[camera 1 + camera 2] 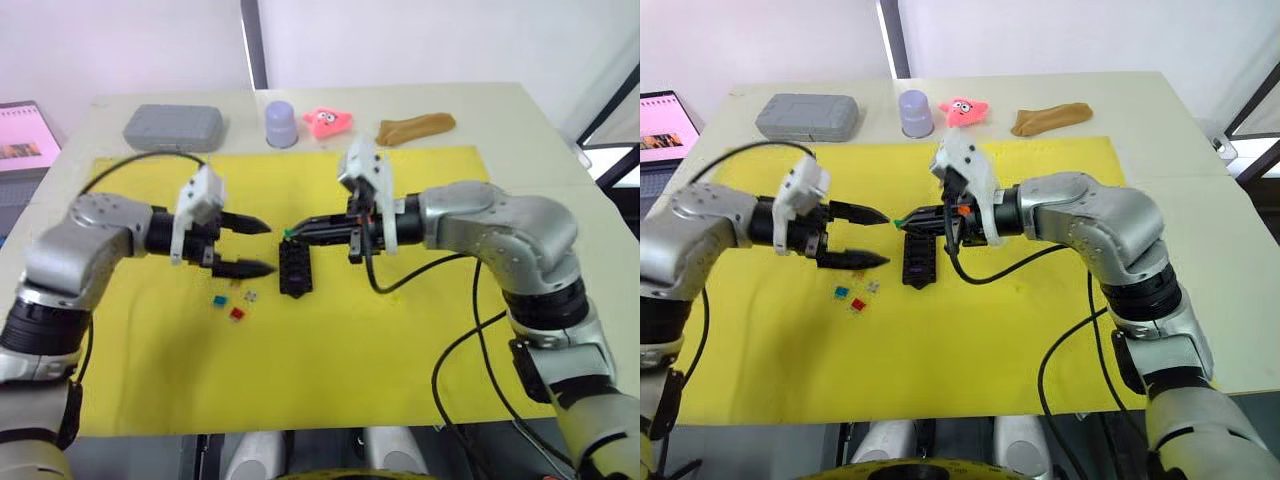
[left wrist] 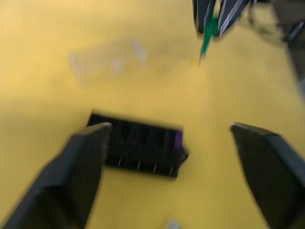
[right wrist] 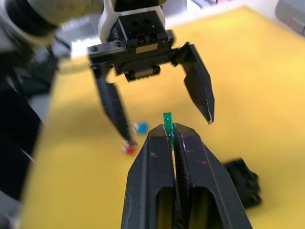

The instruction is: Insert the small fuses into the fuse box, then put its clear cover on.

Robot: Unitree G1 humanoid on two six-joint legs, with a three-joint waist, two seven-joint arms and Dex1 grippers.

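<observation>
Centrally, the black fuse box (image 1: 297, 268) already holds 1 purple fuse (image 2: 177, 140).

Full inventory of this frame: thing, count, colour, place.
fuse box: 1, black, mat centre
green fuse: 1, pinched in right tool
purple fuse: 1, seated in box end slot
loose fuses: several, blue, red, pale among them, mat left of box
clear cover: 1, transparent, on mat
mat: 1, yellow
grey case: 1, table far left
cup: 1, lilac, upside down
pink toy: 1
brown object: 1
laptop: 1
left tool: open, empty
right tool: shut
</observation>
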